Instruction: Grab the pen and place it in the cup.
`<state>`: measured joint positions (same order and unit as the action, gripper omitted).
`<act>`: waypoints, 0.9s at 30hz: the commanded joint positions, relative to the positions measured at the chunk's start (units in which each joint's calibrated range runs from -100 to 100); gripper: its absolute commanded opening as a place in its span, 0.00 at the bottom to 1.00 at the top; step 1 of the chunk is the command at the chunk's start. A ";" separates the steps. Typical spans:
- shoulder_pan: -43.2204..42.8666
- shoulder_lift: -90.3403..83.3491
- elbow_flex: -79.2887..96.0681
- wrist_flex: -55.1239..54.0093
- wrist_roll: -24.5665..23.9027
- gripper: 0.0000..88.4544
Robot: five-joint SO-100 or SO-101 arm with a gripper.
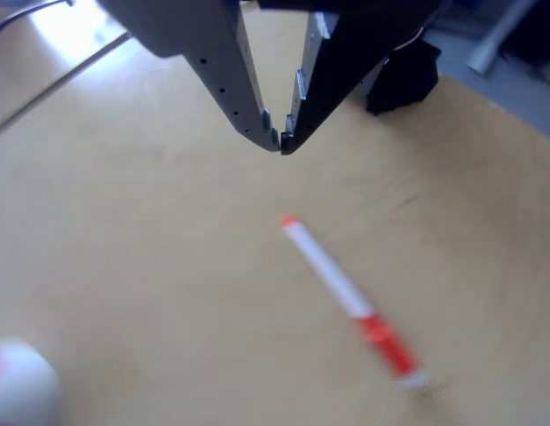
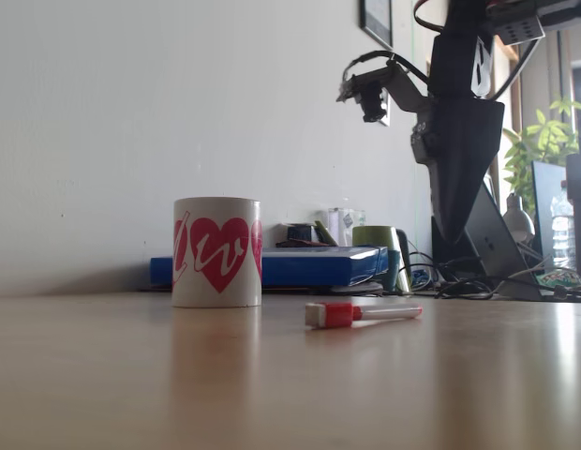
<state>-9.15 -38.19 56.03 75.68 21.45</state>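
Pincer is hanging above the counter, tips pressed together, gripping nothing. Pen is lying flat below it; cup is standing upright beside the pen.

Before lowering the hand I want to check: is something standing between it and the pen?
Nothing visible. The hand hangs above bare table, with the pen lying flat, uncovered, nearby.

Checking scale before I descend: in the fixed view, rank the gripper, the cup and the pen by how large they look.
1. gripper, though it may sit nearer the camera.
2. cup.
3. pen, clearly the smallest.
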 commanded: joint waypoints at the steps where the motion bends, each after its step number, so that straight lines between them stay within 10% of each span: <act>1: -4.24 0.51 -2.47 -0.54 -0.37 0.05; 27: -17.76 11.05 -0.57 -18.60 -4.37 0.22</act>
<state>-26.35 -27.92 55.67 59.75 17.05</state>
